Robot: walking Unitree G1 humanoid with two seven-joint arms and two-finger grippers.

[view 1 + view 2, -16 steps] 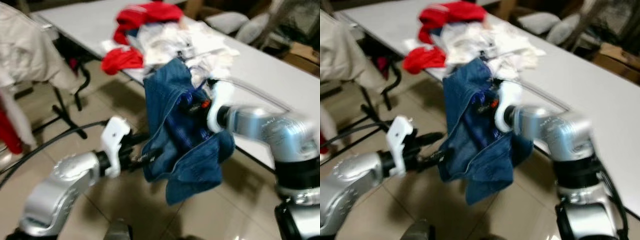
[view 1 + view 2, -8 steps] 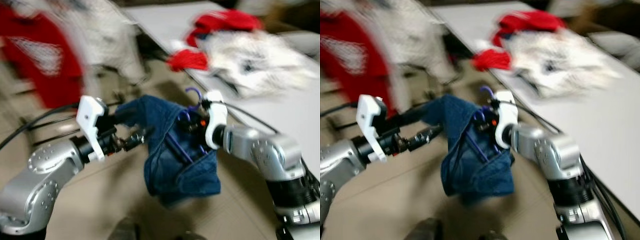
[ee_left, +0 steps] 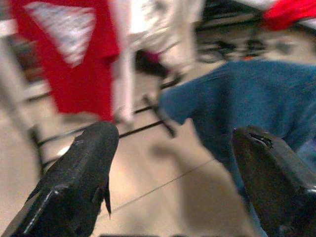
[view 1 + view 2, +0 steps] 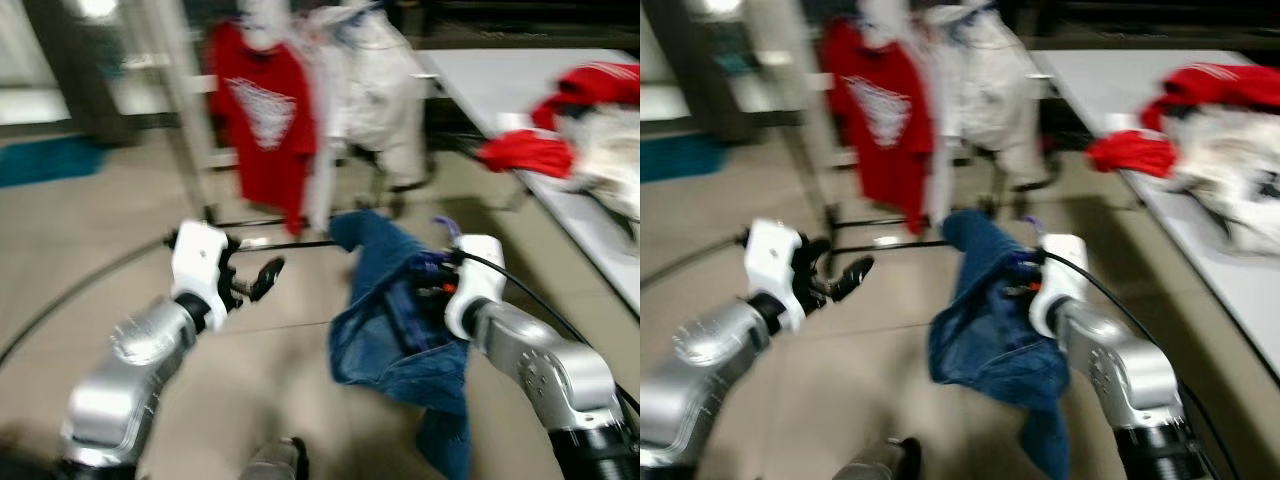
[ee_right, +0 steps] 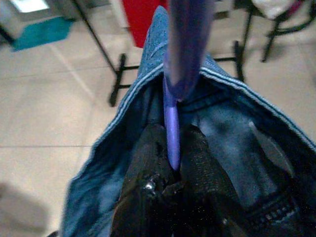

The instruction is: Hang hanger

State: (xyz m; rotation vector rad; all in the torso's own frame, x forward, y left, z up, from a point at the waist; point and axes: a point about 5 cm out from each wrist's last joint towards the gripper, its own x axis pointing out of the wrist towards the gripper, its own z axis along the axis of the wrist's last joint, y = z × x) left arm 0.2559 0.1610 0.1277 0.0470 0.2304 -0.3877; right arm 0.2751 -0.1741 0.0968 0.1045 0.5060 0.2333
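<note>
The right claw (image 5: 170, 173) is clenched on the thin purple plastic hanger (image 5: 178, 64); both black fingers (image 5: 143, 168) press against its narrow stem. One blue denim garment (image 4: 395, 330) is draped over the hanger, held in the air above the floor in front of the robot. The denim is coarse-woven, with pale stitched seams along its folded edges, and hangs in loose, crumpled folds. The hanger's curved hook (image 4: 447, 228) protrudes above the cloth beside the white wrist housing.

The left claw (image 4: 258, 282) is released, with its two blunt, matte black fingers (image 3: 81, 173) spread wide apart and holding nothing. It sits just beside the garment's near edge, without contact.

Ahead stands one clothes rack (image 4: 180, 100) with a black upright post and dark floor bars. At least three garments hang on it: one red T-shirt (image 4: 262, 110) with a white chest print, one white garment and one off-white garment (image 4: 375, 80). The floor (image 4: 80, 260) is smooth beige tile. To the right, a flat white tabletop (image 4: 490, 75) carries a soft heap of red and white clothing (image 4: 580, 140). All head views are motion-blurred.
</note>
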